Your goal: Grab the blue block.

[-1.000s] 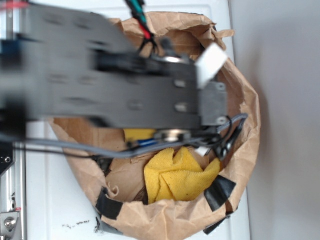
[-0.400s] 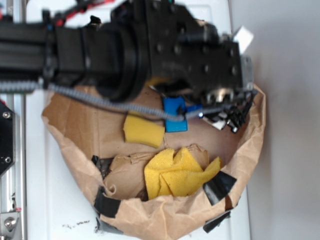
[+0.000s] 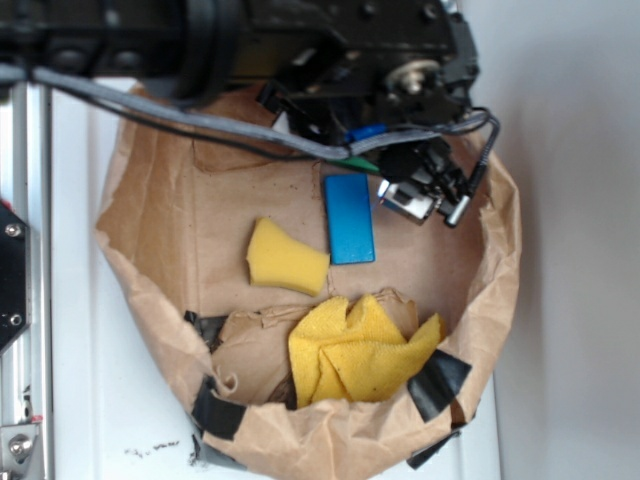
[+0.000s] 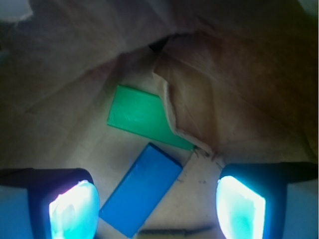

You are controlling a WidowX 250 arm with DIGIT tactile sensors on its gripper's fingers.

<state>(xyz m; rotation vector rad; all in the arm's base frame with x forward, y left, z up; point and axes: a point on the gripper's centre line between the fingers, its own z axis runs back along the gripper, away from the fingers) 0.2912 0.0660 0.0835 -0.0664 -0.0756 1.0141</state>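
The blue block (image 3: 350, 218) lies flat on the floor of a brown paper bag (image 3: 150, 230), long side running front to back. My gripper (image 3: 385, 150) hangs inside the bag, just beyond the block's far end. In the wrist view the blue block (image 4: 141, 189) lies at an angle between my open gripper (image 4: 157, 211) and its glowing fingers (image 4: 74, 209), nearer the left one, with a gap on both sides. The green block (image 4: 142, 116) lies just past it, touching or nearly touching its far corner.
A yellow sponge piece (image 3: 285, 258) sits left of the blue block. A crumpled yellow cloth (image 3: 360, 350) fills the bag's near side. A torn paper flap (image 4: 199, 99) covers one end of the green block. Black tape patches (image 3: 438, 385) mark the bag's rim.
The arm has swung up toward the far rim of the bag. The blue block, hidden and then half covered before, now shows in full.
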